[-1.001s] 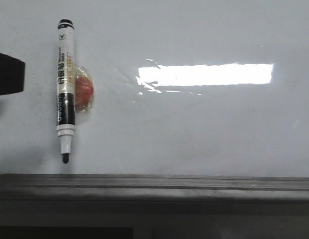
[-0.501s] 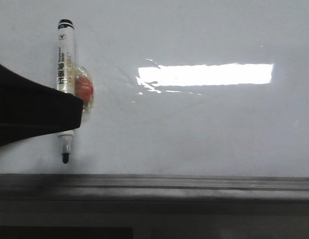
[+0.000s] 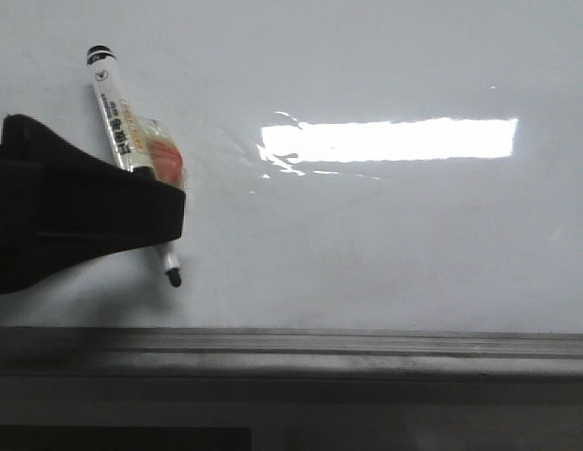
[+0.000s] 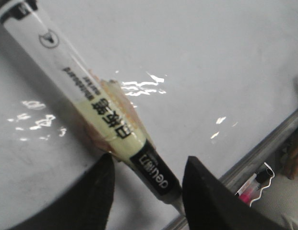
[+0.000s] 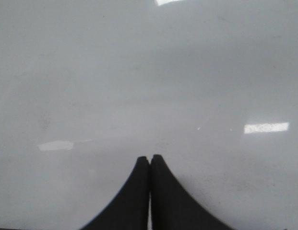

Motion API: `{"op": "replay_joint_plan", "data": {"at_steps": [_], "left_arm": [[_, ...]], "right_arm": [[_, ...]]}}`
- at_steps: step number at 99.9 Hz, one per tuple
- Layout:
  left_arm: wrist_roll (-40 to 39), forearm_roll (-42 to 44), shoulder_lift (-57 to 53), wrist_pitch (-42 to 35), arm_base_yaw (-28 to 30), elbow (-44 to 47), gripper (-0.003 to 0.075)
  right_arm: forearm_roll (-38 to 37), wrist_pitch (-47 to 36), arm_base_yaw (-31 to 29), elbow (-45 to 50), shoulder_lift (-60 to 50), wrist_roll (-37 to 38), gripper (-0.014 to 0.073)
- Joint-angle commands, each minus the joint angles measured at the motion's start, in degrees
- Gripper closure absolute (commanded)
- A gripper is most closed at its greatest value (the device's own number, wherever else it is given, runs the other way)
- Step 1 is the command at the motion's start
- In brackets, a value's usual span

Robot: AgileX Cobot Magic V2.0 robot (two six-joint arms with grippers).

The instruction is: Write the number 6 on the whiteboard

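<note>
A white-and-black marker (image 3: 111, 103) lies uncapped on the whiteboard (image 3: 385, 244), slanted with its black tip (image 3: 174, 277) toward the ledge. My left gripper (image 3: 169, 216) reaches in from the left and covers the marker's lower barrel. In the left wrist view the marker (image 4: 91, 100) runs slantwise between the spread fingers of the left gripper (image 4: 149, 162); one fingertip (image 4: 108, 165) touches its barrel. The jaws are open, wider than the marker. My right gripper (image 5: 149, 157) is shut on nothing above bare whiteboard (image 5: 139, 72). No number 6 is in view.
A red-orange lump under clear tape (image 3: 164, 162) sticks to the marker's side. A bright rectangular glare (image 3: 390, 139) lies mid-board. A dark grey ledge (image 3: 366, 343) bounds the near edge. Beyond the board edge lies a pink-and-black object (image 4: 252, 187).
My left gripper has come in from the left over the marker. The marker has swung from upright to slanted, cap going left and tip going right.
</note>
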Motion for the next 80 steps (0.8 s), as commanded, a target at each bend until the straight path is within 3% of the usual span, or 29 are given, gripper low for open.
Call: {"op": "replay_joint_plan", "data": {"at_steps": [1, 8, 20, 48, 60, 80], "left_arm": [[-0.6, -7.1, 0.6, -1.6, 1.3, -1.3, 0.0491], [0.0, -14.4, 0.8, -1.5, 1.4, -1.2, 0.0608], [3.2, -15.0, 0.8, -2.5, 1.4, -1.2, 0.0739], [3.2, -13.9, 0.6, -2.5, 1.3, -1.2, 0.0739], [3.1, -8.4, -0.4, -1.9, 1.3, -1.2, 0.0739], [3.1, -4.4, -4.6, 5.6, 1.3, -1.2, 0.0739]], "right_arm": [[0.5, -4.1, 0.1, -2.1, 0.9, -0.5, 0.0657], [0.5, -4.1, 0.1, -2.1, 0.9, -0.5, 0.0657], [0.5, -4.1, 0.1, -2.1, 0.9, -0.5, 0.0657], [0.2, -3.6, 0.2, -2.1, 0.9, -0.5, 0.0657], [-0.3, -2.4, 1.1, -2.3, 0.9, -2.1, 0.0657], [-0.3, -0.3, 4.7, -3.9, 1.0, -5.8, 0.0657]]}}
